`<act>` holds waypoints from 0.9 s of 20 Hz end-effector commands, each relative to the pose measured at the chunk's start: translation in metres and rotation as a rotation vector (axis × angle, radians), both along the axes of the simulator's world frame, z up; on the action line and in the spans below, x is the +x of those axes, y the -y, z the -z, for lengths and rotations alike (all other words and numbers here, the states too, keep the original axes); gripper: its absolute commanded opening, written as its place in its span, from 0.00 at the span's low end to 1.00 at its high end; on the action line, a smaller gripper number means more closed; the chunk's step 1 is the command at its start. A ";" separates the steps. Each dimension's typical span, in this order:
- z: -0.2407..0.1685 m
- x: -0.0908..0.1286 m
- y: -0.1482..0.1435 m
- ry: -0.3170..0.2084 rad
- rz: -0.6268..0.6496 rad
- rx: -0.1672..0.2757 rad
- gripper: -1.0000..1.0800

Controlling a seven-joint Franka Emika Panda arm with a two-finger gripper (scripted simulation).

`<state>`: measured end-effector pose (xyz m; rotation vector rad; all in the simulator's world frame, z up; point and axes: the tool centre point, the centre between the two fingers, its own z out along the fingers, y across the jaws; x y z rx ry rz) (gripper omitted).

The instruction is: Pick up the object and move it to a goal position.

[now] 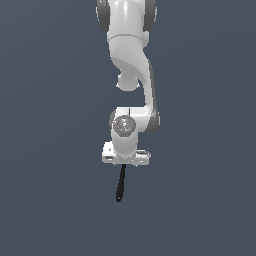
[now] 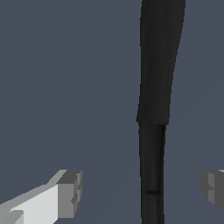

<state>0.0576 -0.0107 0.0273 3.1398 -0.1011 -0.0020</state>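
The object is a slim black utensil lying on the dark surface, one end reaching out from under the white hand toward the exterior view's bottom. My gripper sits directly over its other end. In the wrist view the object runs as a long black bar between the two grey fingertips. The gripper is open and straddles the bar, with a visible gap on each side and neither pad touching it. The bar's far end runs out of the wrist view.
A plain dark blue-grey surface fills both views. The white arm links rise behind the gripper at the exterior view's top centre.
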 end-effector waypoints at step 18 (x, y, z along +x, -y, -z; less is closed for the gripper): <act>0.008 0.002 0.002 0.002 0.002 0.000 0.00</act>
